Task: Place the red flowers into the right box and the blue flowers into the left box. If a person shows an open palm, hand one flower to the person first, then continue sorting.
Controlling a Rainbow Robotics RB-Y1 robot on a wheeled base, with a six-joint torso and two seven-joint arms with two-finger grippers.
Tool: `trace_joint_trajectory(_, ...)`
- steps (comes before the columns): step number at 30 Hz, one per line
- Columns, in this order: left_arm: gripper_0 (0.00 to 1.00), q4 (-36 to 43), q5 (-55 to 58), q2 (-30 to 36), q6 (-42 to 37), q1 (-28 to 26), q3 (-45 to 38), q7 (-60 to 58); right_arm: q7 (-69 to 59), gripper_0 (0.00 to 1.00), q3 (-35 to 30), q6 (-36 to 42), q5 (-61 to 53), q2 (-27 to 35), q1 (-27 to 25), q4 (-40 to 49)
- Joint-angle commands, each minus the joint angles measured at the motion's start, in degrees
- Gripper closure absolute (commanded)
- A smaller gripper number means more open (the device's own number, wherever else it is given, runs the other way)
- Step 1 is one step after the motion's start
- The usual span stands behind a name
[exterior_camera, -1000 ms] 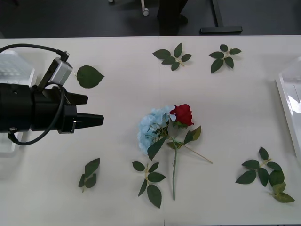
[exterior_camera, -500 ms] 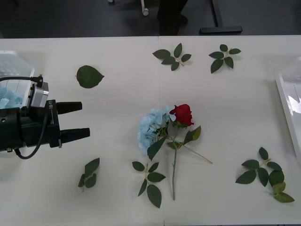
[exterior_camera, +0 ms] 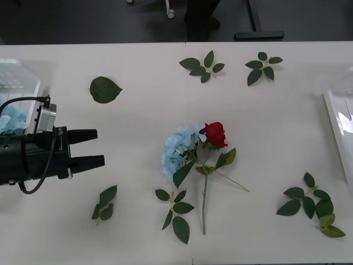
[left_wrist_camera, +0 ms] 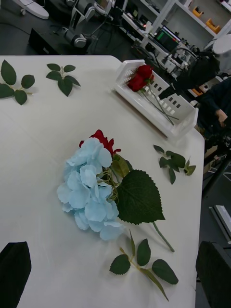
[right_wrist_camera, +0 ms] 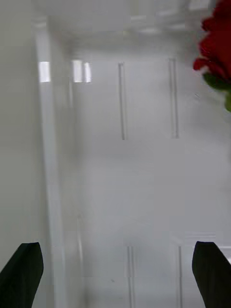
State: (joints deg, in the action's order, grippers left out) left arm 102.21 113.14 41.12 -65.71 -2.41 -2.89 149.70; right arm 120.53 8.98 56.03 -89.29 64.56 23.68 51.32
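Front view shows one blue hydrangea (exterior_camera: 175,150) and one red rose (exterior_camera: 214,134) lying together mid-table, unsorted. Left gripper (exterior_camera: 91,148), open and empty, is between them and the left box (exterior_camera: 22,77). Right gripper (right_wrist_camera: 115,274), open and empty, hovers over the right box (right_wrist_camera: 53,144), where roses (left_wrist_camera: 139,78) already lie.

On your white counter (exterior_camera: 276,127) the pale blue hydrangea cluster (exterior_camera: 177,151) touches the deep-red rose (exterior_camera: 213,134) at centre — white plastic tray (exterior_camera: 22,83) far left, shallow white box (exterior_camera: 337,124) far right.
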Motion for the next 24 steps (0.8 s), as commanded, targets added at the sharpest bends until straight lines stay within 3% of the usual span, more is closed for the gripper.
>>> trace_joint_trajectory(1,0.0,0.18,0.95,1.95,0.14,-0.93,0.96,5.3,-4.87,0.1,-0.98,0.49,-1.23,0.48,1.29,9.41)
trace_joint_trajectory(8,0.0,0.18,0.95,1.95,0.14,-0.84,1.05,5.3,-5.66,0.1,-0.28,2.42,-6.51,0.13,1.29,21.1)
trace_joint_trajectory(12,0.0,0.18,0.95,1.95,0.14,-0.93,1.05,5.3,-6.45,0.1,-0.37,7.52,-6.6,-1.63,1.29,28.66)
trace_joint_trajectory(16,0.0,0.18,0.95,1.95,0.14,-0.93,0.96,5.3,-6.98,0.03,-0.28,10.59,-6.6,-3.91,1.29,33.93)
trace_joint_trajectory(24,0.0,0.18,1.03,1.95,0.14,-0.93,0.96,5.3,-1.62,0.0,-0.28,13.05,-8.18,-9.27,2.34,36.13)
